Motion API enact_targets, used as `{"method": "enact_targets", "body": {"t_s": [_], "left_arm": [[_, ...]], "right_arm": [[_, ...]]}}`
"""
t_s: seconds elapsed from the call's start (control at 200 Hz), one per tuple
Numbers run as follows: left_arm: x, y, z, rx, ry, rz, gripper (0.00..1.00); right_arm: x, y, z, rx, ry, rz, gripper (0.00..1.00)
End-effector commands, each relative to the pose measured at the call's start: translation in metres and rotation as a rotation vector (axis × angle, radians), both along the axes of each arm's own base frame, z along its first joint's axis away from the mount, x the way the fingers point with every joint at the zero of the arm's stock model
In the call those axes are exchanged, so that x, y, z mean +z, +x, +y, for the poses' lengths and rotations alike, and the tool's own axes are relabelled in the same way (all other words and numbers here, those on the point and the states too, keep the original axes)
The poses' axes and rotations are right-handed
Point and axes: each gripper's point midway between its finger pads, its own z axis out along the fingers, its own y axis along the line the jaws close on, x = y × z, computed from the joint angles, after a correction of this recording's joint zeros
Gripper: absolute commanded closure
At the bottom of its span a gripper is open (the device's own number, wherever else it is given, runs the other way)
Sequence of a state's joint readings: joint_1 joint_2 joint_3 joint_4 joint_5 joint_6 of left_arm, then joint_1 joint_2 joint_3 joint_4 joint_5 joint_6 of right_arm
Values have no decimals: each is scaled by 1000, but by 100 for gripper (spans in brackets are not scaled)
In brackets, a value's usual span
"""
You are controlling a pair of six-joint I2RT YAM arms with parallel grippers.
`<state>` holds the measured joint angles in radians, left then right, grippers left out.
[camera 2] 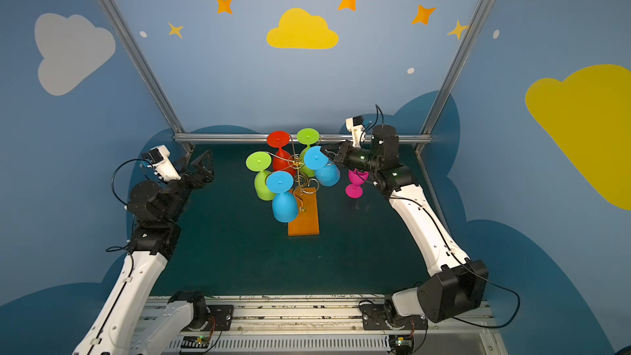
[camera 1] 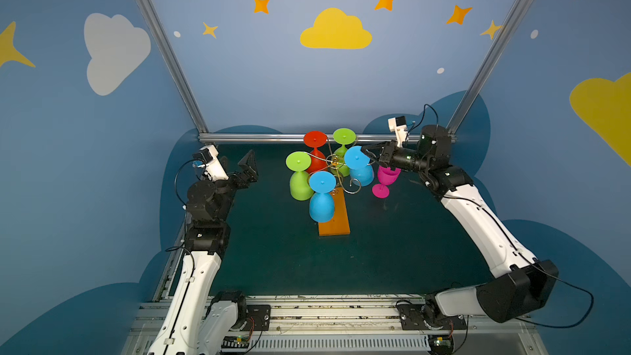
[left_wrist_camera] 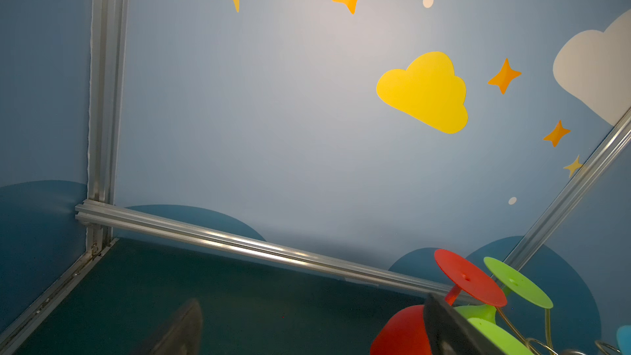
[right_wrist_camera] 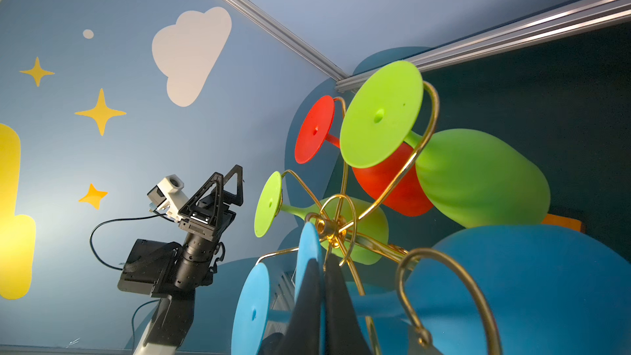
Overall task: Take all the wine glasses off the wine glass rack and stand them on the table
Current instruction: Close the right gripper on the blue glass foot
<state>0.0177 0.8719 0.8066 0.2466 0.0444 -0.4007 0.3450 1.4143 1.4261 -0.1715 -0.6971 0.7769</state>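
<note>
Nearest, the flat orange wooden base of the thin gold wire wine glass rack point(camera 1: 336, 223) lies mid-table, and a matte sky-blue goblet point(camera 1: 321, 204) hangs upside down over it. At the left, well apart, the left gripper point(camera 1: 250, 169) gapes wide, holding nothing. Farther back, the right gripper point(camera 1: 366, 151) pinches the round foot of the inverted blue wine glass point(camera 1: 361, 170), which is now off the rack's right scroll arm. A pink goblet point(camera 1: 387, 176) stands upright just beside it.

The left tool point(camera 1: 251, 169) gapes wide on its bent, raised arm, while the right tool point(camera 1: 367, 150), pinched closed, reaches level toward the middle.
</note>
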Motion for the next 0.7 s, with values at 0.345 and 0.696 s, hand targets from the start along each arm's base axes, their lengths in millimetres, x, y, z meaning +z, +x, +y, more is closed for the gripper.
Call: {"method": "enact_targets", "body": {"t_s": [0.345, 0.696], "left_arm": [[5, -4, 4, 20, 5, -19, 1], [4, -4, 4, 21, 1, -17, 1]], "right_arm": [[25, 32, -2, -30, 23, -76, 100], [27, 40, -28, -96, 39, -77, 100]]}}
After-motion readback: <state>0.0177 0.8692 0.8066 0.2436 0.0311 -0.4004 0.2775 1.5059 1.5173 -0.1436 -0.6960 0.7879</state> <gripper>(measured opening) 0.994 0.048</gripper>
